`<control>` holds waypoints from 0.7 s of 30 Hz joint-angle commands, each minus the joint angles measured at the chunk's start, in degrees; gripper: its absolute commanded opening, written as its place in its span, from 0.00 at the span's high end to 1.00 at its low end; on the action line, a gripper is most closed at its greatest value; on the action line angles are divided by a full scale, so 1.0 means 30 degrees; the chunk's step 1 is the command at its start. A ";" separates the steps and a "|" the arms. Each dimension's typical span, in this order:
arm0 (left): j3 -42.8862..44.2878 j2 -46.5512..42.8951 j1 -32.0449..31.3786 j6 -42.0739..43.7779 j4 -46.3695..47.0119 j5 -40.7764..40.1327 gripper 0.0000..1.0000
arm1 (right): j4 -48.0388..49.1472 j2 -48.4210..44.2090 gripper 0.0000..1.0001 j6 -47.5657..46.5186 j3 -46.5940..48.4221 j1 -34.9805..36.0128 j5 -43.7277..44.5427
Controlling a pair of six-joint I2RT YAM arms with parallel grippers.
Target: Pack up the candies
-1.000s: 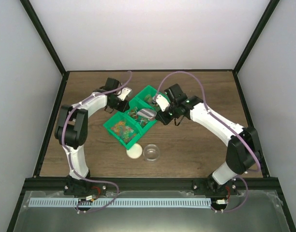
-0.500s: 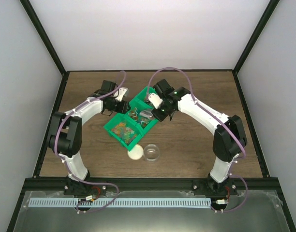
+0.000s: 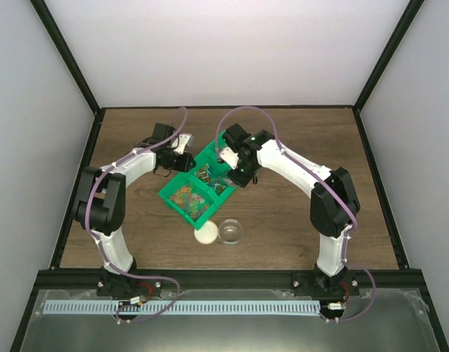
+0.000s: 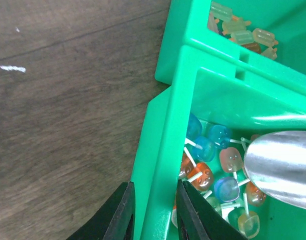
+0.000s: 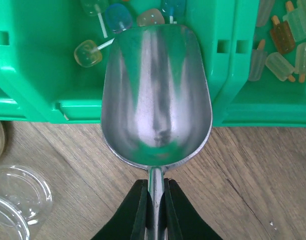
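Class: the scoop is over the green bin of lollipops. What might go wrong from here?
The empty metal scoop held by the right hand may knock lollipops over the low wall. The left hand grips only one wall of the green bin; scooping could slide or tip it.

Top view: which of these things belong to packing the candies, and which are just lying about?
In the job: candies; metal scoop, held by right hand; green bin, its wall clamped by left hand; clear jar, open.
Lying about: tan lid beside the jar; ice-lolly sweets in the next compartment, untouched.
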 commanded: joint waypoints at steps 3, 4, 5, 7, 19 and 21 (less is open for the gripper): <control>-0.0580 0.0106 -0.0075 -0.0573 0.0527 0.1220 0.75 | -0.1437 0.0656 0.99 -0.0914 0.1498 0.0425 0.1559; -0.0605 0.0059 -0.0087 -0.0615 0.0615 0.1222 0.75 | -0.1613 0.0872 0.99 -0.1075 0.1772 0.0512 0.1779; -0.0612 0.0010 -0.0074 -0.0672 0.0681 0.1247 0.76 | -0.1873 0.1188 0.99 -0.1267 0.2275 0.0586 0.1971; -0.0648 -0.0100 -0.0118 -0.0766 0.0773 0.1229 0.76 | -0.2556 0.1952 0.99 -0.1529 0.3873 0.0627 0.2072; -0.1082 -0.0535 -0.0169 -0.1174 0.1138 0.1144 0.80 | -0.4601 0.3203 0.99 -0.2867 0.5514 0.1865 0.2358; -0.1111 -0.0505 -0.0177 -0.1197 0.1170 0.1203 0.82 | -0.4561 0.3386 0.99 -0.2731 0.5299 0.1888 0.2303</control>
